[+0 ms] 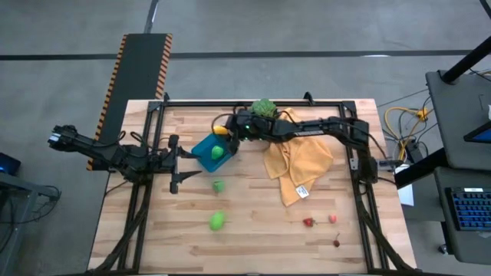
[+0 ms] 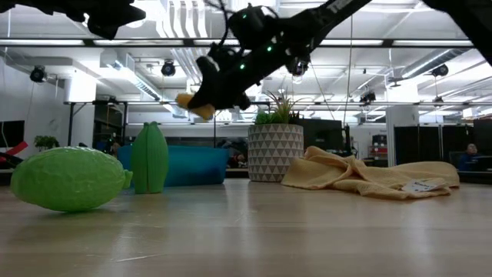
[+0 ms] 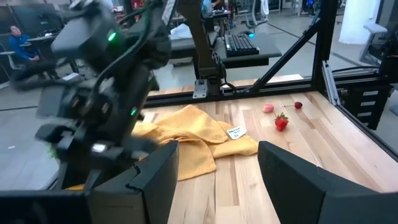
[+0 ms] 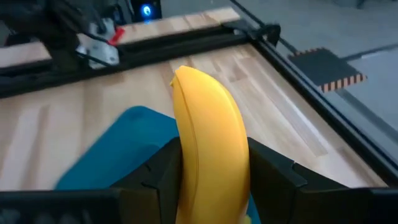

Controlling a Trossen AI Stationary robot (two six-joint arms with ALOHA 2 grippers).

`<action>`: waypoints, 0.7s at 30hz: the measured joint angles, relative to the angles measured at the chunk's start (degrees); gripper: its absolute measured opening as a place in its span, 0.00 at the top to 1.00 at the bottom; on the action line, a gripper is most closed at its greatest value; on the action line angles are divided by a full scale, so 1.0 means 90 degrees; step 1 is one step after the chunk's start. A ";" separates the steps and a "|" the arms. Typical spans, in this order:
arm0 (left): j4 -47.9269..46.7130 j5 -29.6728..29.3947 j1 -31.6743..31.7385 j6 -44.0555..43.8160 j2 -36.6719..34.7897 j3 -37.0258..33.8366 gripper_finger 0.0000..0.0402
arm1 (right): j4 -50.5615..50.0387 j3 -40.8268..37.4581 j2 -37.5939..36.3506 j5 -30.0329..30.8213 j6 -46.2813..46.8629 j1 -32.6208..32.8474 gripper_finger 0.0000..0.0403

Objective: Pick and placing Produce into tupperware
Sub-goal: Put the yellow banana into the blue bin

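I have the one yellow banana [image 4: 208,134] clamped between my right gripper's [image 1: 223,131] fingers [image 4: 155,171], held in the air just above the far edge of the single blue tupperware [image 1: 208,151]. In the low view the banana [image 2: 194,105] hangs clear of the table, above the container [image 2: 188,165].

One green piece [image 1: 218,152] already sits inside the tupperware. On the bare wood in front of it lie two more green pieces: a small one [image 1: 219,185] near the container and a larger rounded one [image 1: 218,221] farther toward the front edge. Three tiny red pieces lie at the front right: a strawberry [image 1: 308,222], a paler one [image 1: 333,218] and a dark one [image 1: 336,243].

A single yellow cloth [image 1: 299,165] lies crumpled under my right arm, right of the container, and one potted plant [image 1: 265,107] stands at the back, just behind my right wrist. Nothing lies between the banana and the container.

My left gripper [image 1: 184,164] waits just left of the tupperware, fingers [image 3: 152,180] spread apart and holding nothing.
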 joint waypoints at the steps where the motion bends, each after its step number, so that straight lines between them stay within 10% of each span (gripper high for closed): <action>1: 0.0000 0.0000 0.0000 0.0000 0.0000 0.0000 0.49 | -0.0099 0.0138 0.0126 -0.0009 0.0004 -0.0037 0.63; 21: -0.0005 -0.0002 0.0000 0.0015 -0.0031 0.0010 0.49 | -0.1495 0.0939 0.0822 -0.0056 -0.0005 -0.0222 0.62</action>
